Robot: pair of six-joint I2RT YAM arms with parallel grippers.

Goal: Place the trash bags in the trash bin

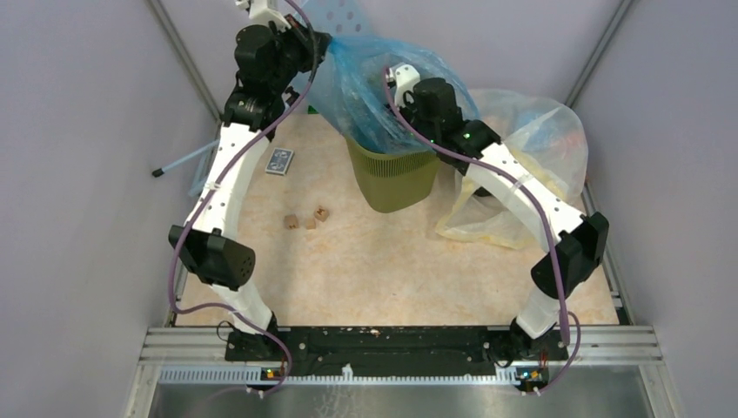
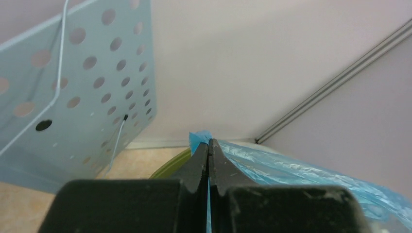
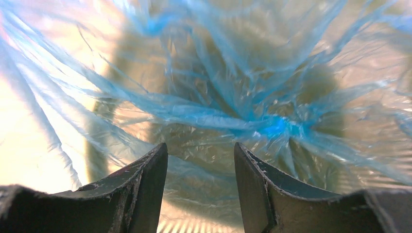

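The light-blue trash bag (image 1: 361, 87) hangs with its lower part inside the olive-green trash bin (image 1: 393, 178) at the back middle of the table. My left gripper (image 1: 318, 45) is shut on the bag's upper edge and holds it up above the bin; the left wrist view shows blue film (image 2: 291, 170) pinched between the closed fingers, with the bin's rim (image 2: 167, 167) just below. My right gripper (image 1: 396, 83) is open, down inside the bag's mouth. The right wrist view shows stretched blue film (image 3: 218, 111) beyond the parted fingertips (image 3: 155, 170).
A large clear yellowish bag (image 1: 531, 161) of colourful items lies right of the bin, under my right arm. A perforated light-blue panel (image 2: 77, 92) leans at the back left. A dark card (image 1: 279, 161) and small brown blocks (image 1: 305, 219) lie on the table left of the bin.
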